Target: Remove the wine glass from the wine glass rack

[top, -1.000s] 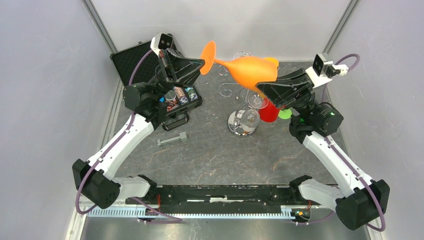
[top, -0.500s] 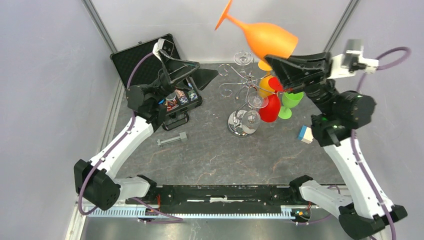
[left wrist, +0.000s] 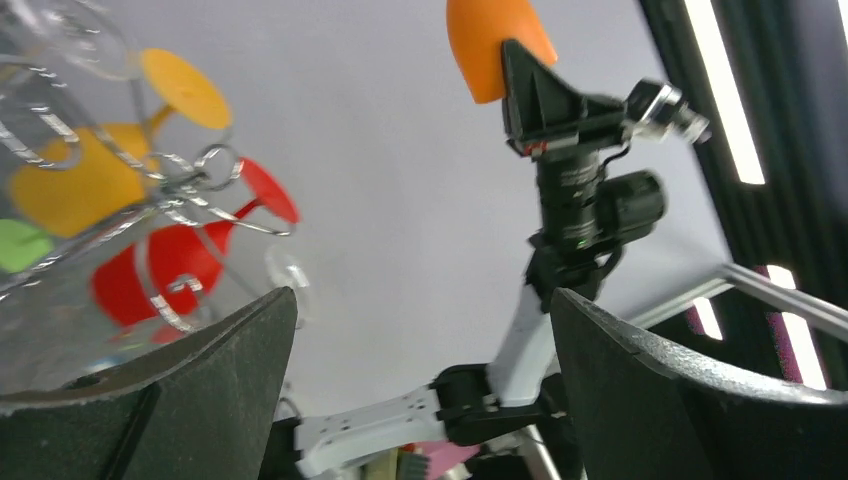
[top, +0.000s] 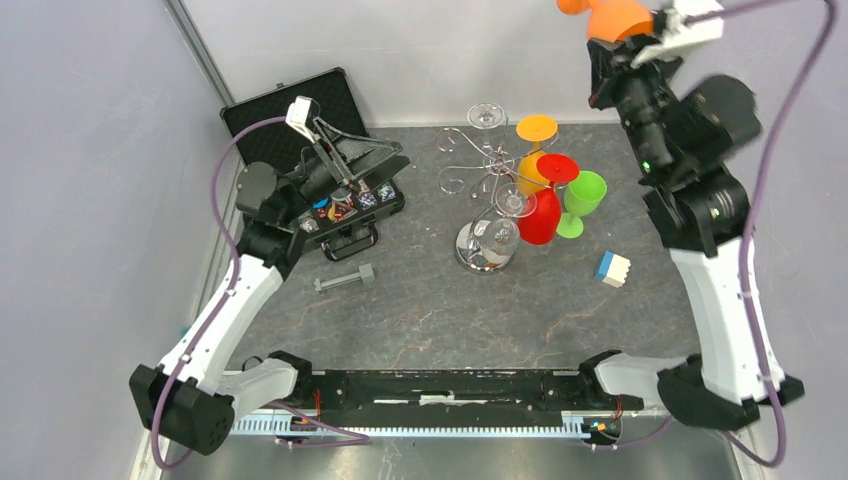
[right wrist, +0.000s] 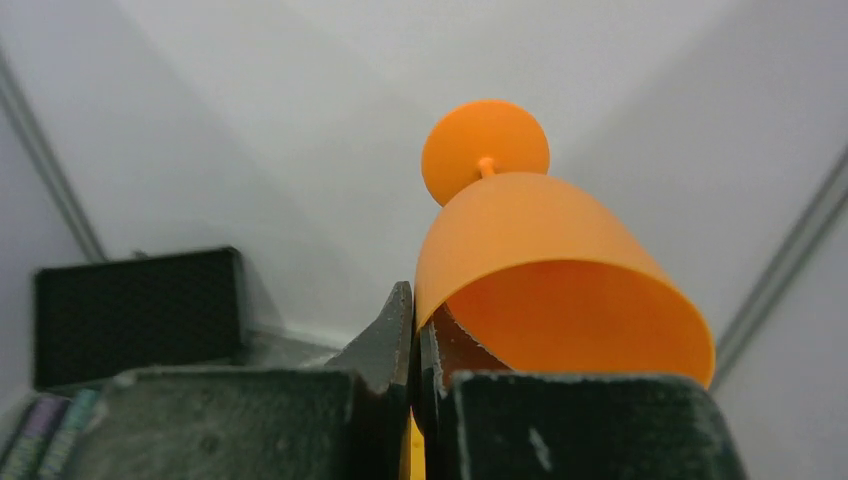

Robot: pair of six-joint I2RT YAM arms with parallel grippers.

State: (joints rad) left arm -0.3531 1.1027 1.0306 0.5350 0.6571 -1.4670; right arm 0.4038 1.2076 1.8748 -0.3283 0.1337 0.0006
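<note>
Top view: the right end effector point(top: 615, 48), pinched shut on the orange glass point(top: 612, 14), has swung up to 1 o'clock, well clear of the rack point(top: 488, 240) at centre. The left end effector point(top: 385, 160) has let go and backed off to 10 o'clock.

Left wrist view: its jaws gape wide, empty.

Right wrist view: the fingers point(right wrist: 395, 325) clamp the glass's rim.

The glass is off the rack; setting it on the bench point(top: 420, 310) likely remains.

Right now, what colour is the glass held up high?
Orange: the wine glass shows best in the right wrist view.
</note>
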